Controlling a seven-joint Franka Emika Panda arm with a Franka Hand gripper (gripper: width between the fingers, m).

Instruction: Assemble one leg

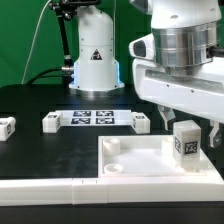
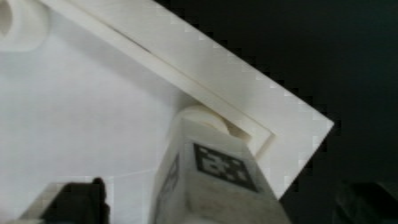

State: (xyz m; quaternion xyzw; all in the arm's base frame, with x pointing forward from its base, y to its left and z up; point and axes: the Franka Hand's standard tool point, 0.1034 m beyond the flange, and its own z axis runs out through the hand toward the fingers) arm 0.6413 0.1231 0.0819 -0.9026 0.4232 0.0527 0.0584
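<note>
Large white panel (image 1: 140,165) w/ corner sockets is shown; at its corner on the exterior view's right, the gripper (image 1: 189,132) is spread wide, jaws clear of the leg (image 1: 186,143) stood between them. Leg could be tipped if the gripper is swung sideways, as seating can't be confirmed. Long axis is set vertical, tag toward exterior cam.
</note>
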